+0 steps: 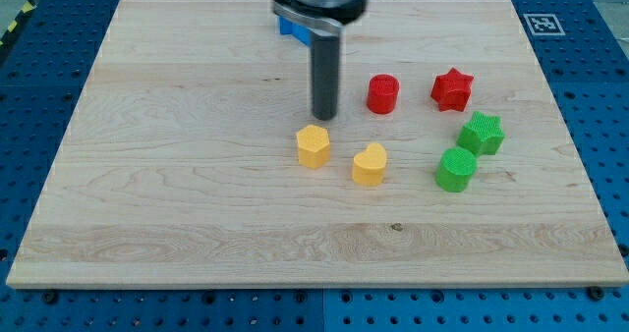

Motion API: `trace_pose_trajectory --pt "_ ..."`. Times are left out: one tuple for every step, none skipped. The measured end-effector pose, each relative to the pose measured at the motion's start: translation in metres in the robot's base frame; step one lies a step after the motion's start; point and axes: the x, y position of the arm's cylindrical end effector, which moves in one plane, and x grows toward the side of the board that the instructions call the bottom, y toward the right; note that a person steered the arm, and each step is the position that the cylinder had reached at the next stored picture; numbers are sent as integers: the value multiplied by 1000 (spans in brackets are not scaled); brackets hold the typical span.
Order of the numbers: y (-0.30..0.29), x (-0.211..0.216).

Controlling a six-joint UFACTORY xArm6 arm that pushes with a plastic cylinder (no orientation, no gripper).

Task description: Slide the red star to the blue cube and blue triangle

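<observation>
tip (323, 116): bare rod, clamps nothing; centre frame, above yellow hexagon (313, 145)
red star (452, 88): upper right, untouched
blue block (292, 26): top centre, mostly hidden
left: whole push

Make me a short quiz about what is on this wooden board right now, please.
1. True or false: the tool's tip touches the red star.
2. Multiple choice: which block lies nearest the tip? A) yellow hexagon block B) green star C) red cylinder
3. Fill in: the yellow heart block sits to the view's ____ of the green round block.

Key
1. False; the red cylinder lies between them.
2. A; it sits just below the tip.
3. Left.

A blue block peeks out behind the arm at the view's top; its shape is hidden.
</observation>
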Motion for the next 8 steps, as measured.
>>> trace_pose_trajectory --pt "49 18" --pt "92 17" --pt "121 11" --pt "133 7" --pt "137 3" --pt "140 -14" --pt "140 -31" --pt "153 -37"
